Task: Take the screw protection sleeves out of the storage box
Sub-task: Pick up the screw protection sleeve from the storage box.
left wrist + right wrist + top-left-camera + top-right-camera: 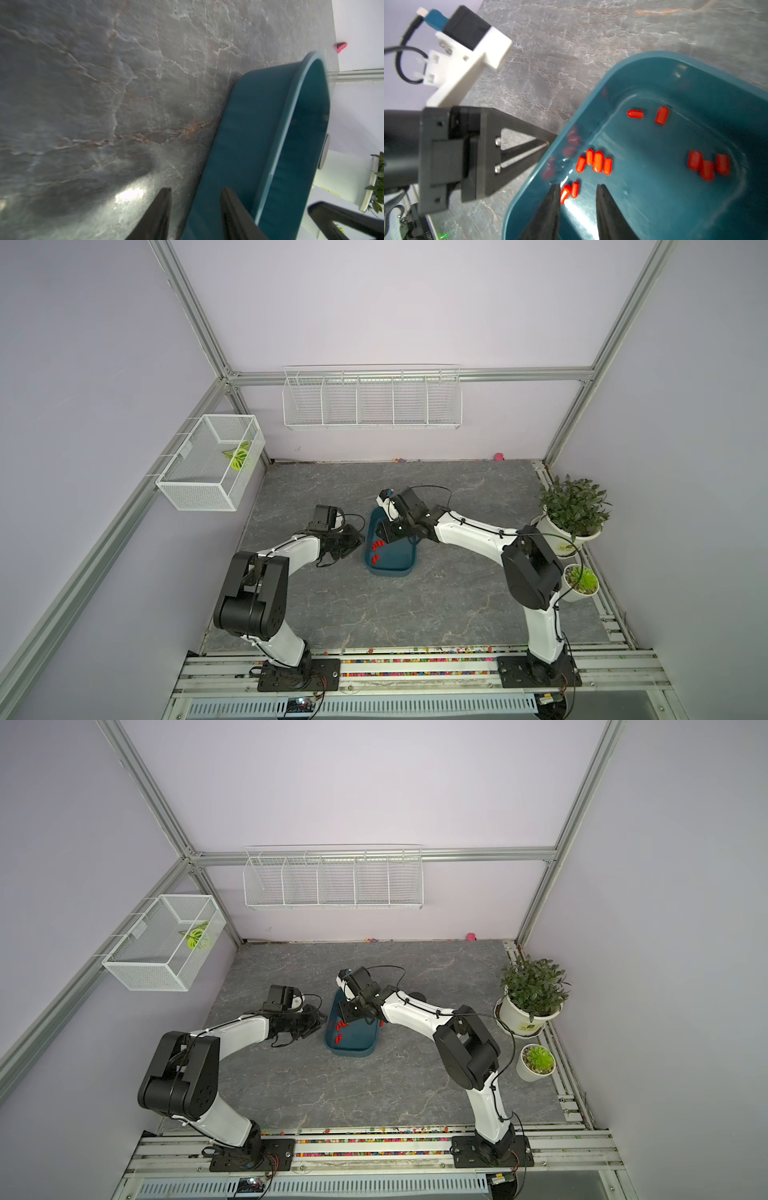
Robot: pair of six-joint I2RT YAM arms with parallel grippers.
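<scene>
Jaws of the right gripper (pixel 579 187) stand partly parted inside the storage box (pixel 708 70), gripping nothing, one fingertip (pixel 553 199) just beside two screw protection sleeves (pixel 565 192). Outside, the left gripper (pixel 195 189), likewise parted and empty, sits at the box's outer wall. Bright red sleeves lie in small clusters on the teal floor.
</scene>
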